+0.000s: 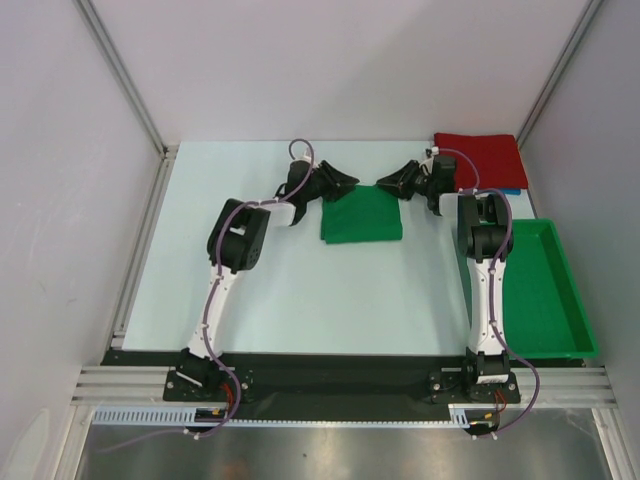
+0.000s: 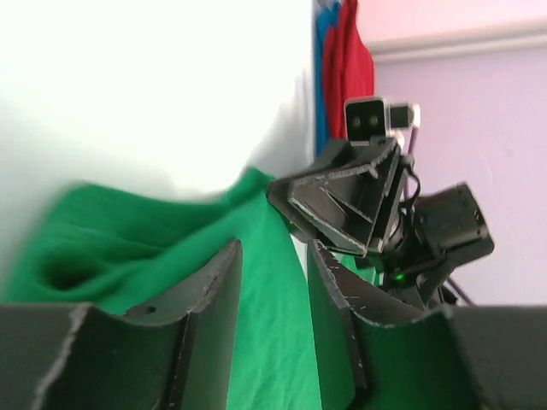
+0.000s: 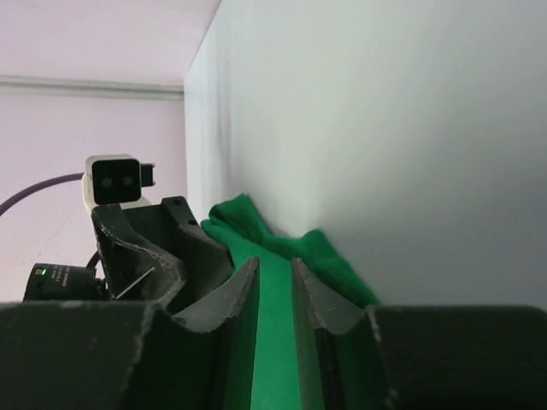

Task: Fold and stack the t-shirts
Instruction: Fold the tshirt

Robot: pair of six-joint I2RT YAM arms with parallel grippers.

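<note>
Green t-shirt (image 1: 361, 216) lies partly folded mid-table, its far edge bunched. Left gripper's tips are near the middle of its far edge, right gripper's just to their right. Both sets of jaws stand narrowly apart with green cloth in the gap; cannot tell if either pinches it.

Risks: one side may catch only a thin layer and slip, skewing the fold. The tips are near each other and could collide.

Red t-shirt (image 1: 485, 158) sits on blue t-shirt (image 1: 512, 189) in the far right corner. Green bin (image 1: 545, 290) is beside the right arm, not obstructing.
</note>
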